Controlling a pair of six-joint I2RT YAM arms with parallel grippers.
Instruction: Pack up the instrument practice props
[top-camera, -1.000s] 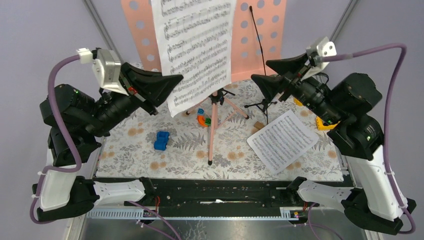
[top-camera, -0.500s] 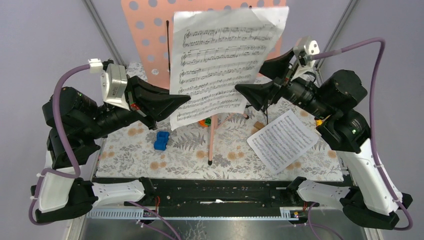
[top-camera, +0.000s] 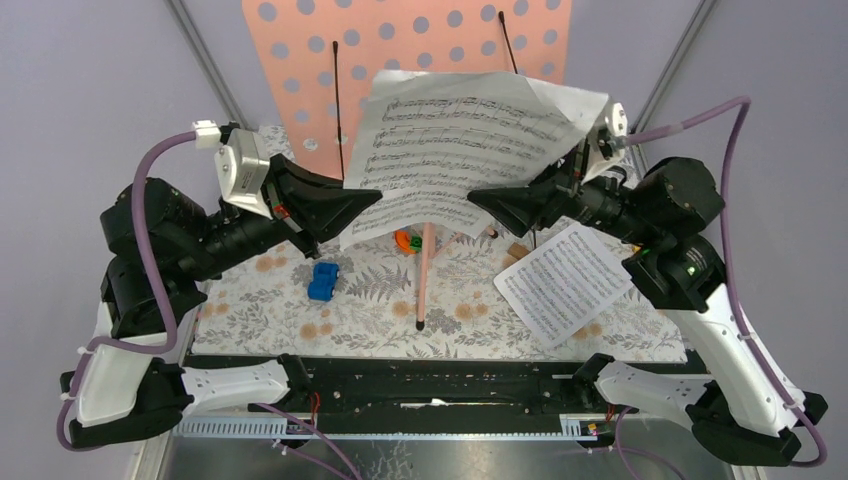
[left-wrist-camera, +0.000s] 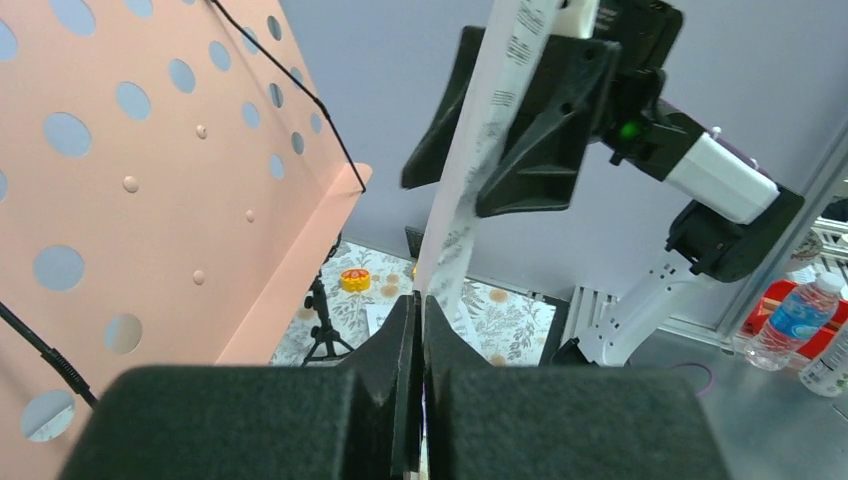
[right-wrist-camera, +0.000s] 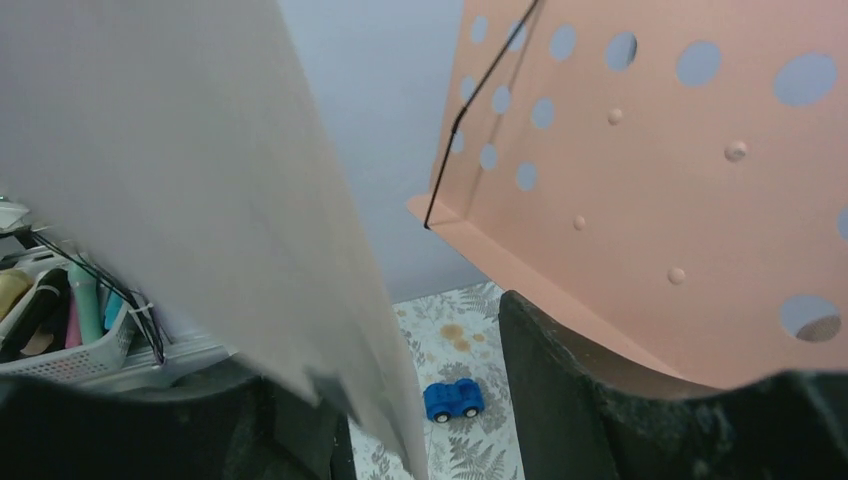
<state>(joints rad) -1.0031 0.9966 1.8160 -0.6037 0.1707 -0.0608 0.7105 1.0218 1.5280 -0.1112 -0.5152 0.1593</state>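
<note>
My left gripper (top-camera: 372, 198) is squeezed tight on the lower left corner of the sheet-music page (top-camera: 470, 135). The page hangs in the air just in front of the pink rack (top-camera: 400, 40). My right gripper (top-camera: 478, 198) has its jaws apart around the page's lower right edge. A second page (top-camera: 565, 282) lies flat on the table (top-camera: 250, 305), near right. There is open room around the blue car (top-camera: 323, 281).

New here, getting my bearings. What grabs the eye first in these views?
A sheet-music page hangs in mid-air at centre, pinched by the left gripper with the right gripper straddling its other side. Behind it stands the salmon-pink perforated rack; a second page lies on the floral mat, right.
</note>
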